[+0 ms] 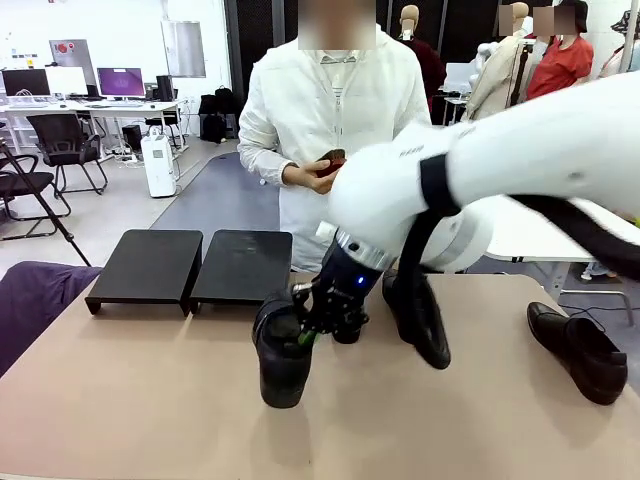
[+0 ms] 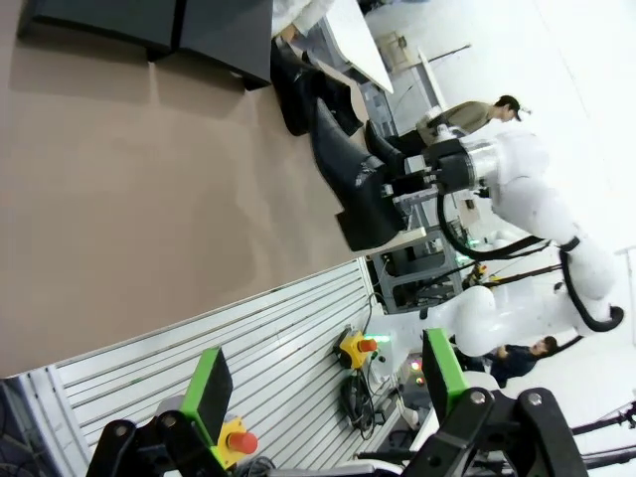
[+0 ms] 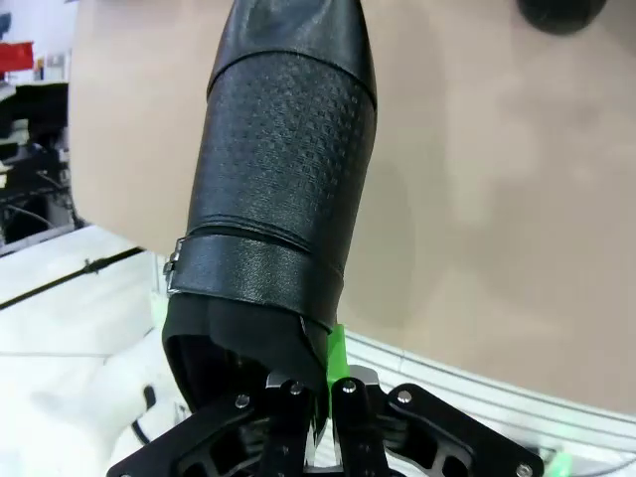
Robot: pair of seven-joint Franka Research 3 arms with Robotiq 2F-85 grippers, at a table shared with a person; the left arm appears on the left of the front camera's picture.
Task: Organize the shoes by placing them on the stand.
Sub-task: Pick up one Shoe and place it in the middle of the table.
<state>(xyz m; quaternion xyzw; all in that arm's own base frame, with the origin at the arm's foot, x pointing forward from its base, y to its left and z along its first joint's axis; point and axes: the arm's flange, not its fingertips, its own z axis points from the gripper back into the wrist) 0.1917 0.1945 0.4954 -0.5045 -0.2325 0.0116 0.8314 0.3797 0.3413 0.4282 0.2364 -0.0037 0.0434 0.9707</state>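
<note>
While left jaws gape released, right jaws clench shoe (image 3: 288, 159) collar, toe pointing away.

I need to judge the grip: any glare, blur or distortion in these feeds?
Front view: held shoe reads as near-featureless black, faint shadow on the table. Right wrist view: leather texture sharp, mild sheen at the toe. Left wrist view: rolled sideways, bright washed-out background.

Tan table (image 1: 150, 400) — purple cloth (image 1: 35, 300) (left edge), office chairs (image 1: 65, 145) beyond
</note>
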